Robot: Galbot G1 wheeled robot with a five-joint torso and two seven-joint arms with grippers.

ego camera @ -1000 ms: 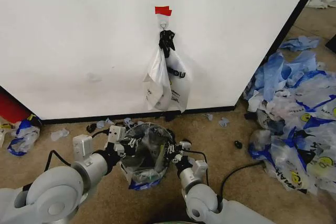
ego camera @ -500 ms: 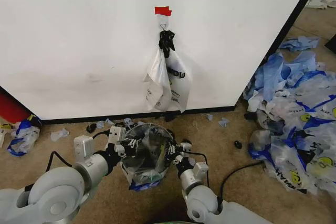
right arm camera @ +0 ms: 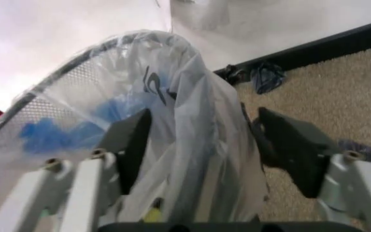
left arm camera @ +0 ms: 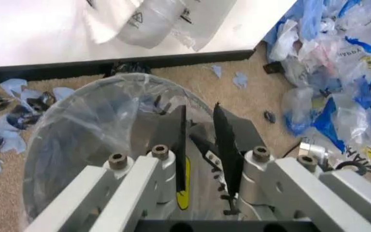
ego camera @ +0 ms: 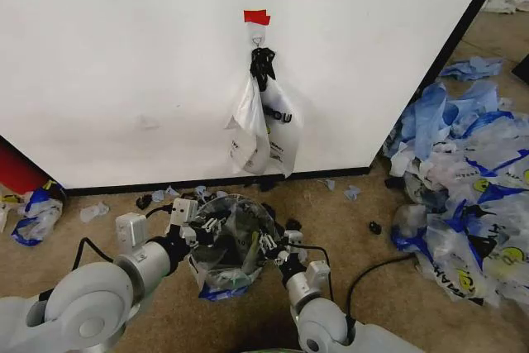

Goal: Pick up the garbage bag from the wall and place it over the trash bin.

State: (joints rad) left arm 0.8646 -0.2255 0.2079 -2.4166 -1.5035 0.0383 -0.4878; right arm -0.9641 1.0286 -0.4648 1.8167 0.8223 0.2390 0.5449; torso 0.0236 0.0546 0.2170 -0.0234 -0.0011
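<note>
We judge the task nearly done: a thin translucent whitish plastic bag with blue trim [ego camera: 227,245] already lines the small round black wire-mesh bin [ego camera: 216,283] on the tan carpet just before the white wall panel [ego camera: 124,64]. Our left hand [ego camera: 208,225] sits at the bin's left rim, fingers close together but parted, with nothing pinched between them. Our right hand [ego camera: 266,245], fingers spread, straddles a bunched fold at the right rim. What remains is settling that edge. Another bag [ego camera: 264,126] hangs from the wall hook.
</note>
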